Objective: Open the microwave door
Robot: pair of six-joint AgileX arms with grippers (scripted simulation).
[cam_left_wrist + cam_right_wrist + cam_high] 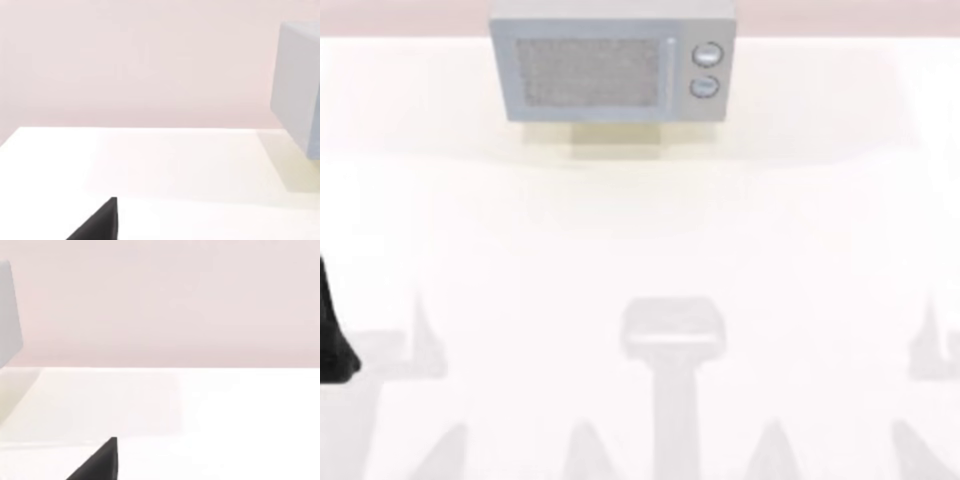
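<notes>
here, microwave (612, 68) at table's (640, 270) far edge, microwave door (588, 72) closed, contents hidden, end effector states unclear

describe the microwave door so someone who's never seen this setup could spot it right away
At the far edge of the white table stands the microwave, a small light-grey box. The microwave door is the wide panel covering most of its front. Unlike the narrow strip with two round knobs at its right, it has a speckled mesh window and a thin vertical handle.
</notes>
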